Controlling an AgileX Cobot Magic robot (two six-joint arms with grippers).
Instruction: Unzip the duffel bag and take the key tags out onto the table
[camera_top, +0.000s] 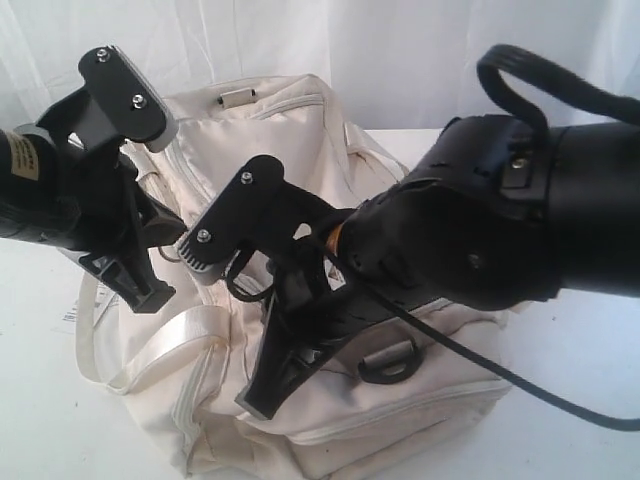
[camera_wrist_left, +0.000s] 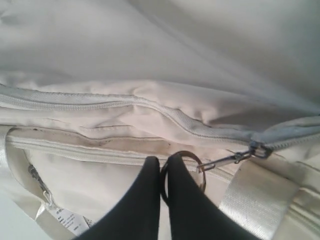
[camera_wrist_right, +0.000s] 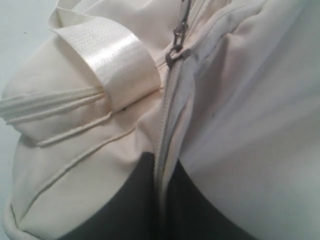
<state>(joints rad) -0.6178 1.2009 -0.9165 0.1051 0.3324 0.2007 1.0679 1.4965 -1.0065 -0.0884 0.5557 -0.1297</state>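
Observation:
The cream duffel bag (camera_top: 330, 150) lies on the white table (camera_top: 50, 420). My left gripper (camera_wrist_left: 164, 172) is shut on a metal ring (camera_wrist_left: 200, 167) that hangs from the zip pull (camera_wrist_left: 232, 158). The slider (camera_wrist_left: 260, 150) sits by a webbing strap (camera_wrist_left: 260, 195), and the zip (camera_wrist_left: 125, 100) beyond it is closed. My right gripper (camera_wrist_right: 161, 172) is shut on the bag's zip edge (camera_wrist_right: 167, 115), short of that zip's slider (camera_wrist_right: 175, 52). In the exterior view the left gripper (camera_top: 150, 292) is at the bag's left side and the right gripper (camera_top: 262, 398) near its front. The key tags are hidden.
A white paper hang tag (camera_wrist_left: 65, 220) dangles at the bag's side and lies on the table (camera_top: 75, 315). A black D-ring (camera_top: 388, 365) sits on the bag's front. A shiny strap (camera_wrist_right: 117, 55) loops over the bag's end. The right arm's black cable (camera_top: 560, 400) trails over the table.

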